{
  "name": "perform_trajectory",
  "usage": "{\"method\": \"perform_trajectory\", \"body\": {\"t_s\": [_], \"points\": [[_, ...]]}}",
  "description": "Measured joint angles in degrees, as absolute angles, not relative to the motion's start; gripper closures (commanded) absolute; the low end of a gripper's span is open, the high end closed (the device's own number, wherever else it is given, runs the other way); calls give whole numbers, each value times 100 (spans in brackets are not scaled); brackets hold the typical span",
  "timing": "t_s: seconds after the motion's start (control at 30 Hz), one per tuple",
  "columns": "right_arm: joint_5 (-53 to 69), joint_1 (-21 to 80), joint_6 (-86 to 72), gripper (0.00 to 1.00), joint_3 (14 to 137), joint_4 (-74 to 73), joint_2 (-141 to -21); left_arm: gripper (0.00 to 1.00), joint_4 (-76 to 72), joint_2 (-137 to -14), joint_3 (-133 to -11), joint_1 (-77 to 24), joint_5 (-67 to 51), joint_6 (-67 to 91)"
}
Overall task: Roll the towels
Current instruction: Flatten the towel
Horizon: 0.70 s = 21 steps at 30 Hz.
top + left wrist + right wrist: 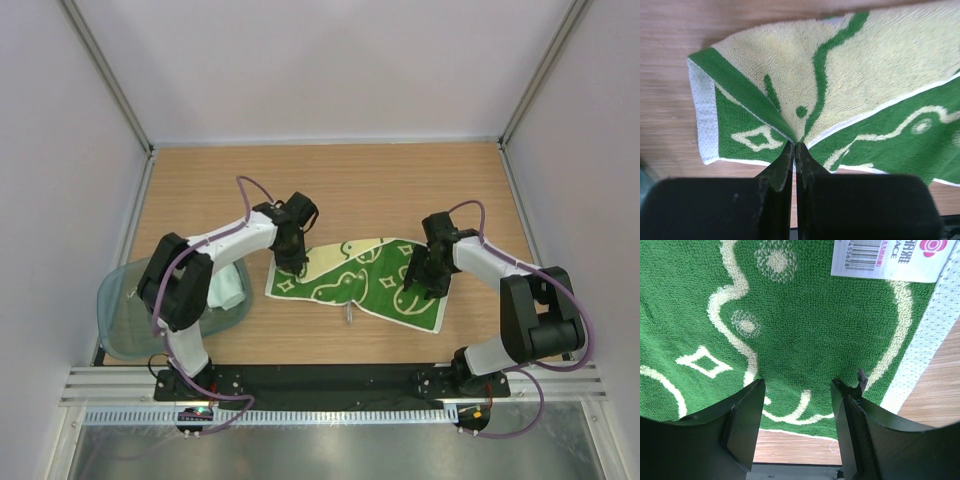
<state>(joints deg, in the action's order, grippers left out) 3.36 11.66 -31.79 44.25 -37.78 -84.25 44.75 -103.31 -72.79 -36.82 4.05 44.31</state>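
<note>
Presently L pincer (pixel 794 149) pinches a fold of green towel (pixel 865 75); R pincer (pixel 797 387) gapes wide, perhaps touching it.

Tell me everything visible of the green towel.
The green towel is terry cloth: green, cream patches, white doodles, white mesh hems. It lies partly folded over, slightly skewed, on the wooden table. A white barcode label sits near its right end. The left gripper is shut on its left part, puckering it; the right gripper stands open over the right end.
</note>
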Motion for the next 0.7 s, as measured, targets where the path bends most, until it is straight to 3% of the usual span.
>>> {"method": "perform_trajectory", "body": {"t_s": [0.33,0.5,0.53,0.57,0.63,0.7], "points": [[336,1186,-3179,38,4442,-3787,-8438,100,4239,-10374,-7999,-2141,-344,4491],[338,1223,-3179,38,4519,-3833,-8506,96,3918,-10978,-8318,-1490,-1037,4777],[338,1232,-3179,38,4534,-3837,-8519,93,3863,-11157,-8405,-1420,-1157,4825],[338,1240,-3179,38,4545,-3839,-8527,79,3828,-11365,-8517,-1356,-1273,4890],[336,1247,-3179,38,4550,-3841,-8534,71,3745,-11695,-8670,-1264,-1444,4976],[336,1260,-3179,38,4565,-3852,-8543,47,3695,-11966,-8796,-1162,-1608,5046]]}}
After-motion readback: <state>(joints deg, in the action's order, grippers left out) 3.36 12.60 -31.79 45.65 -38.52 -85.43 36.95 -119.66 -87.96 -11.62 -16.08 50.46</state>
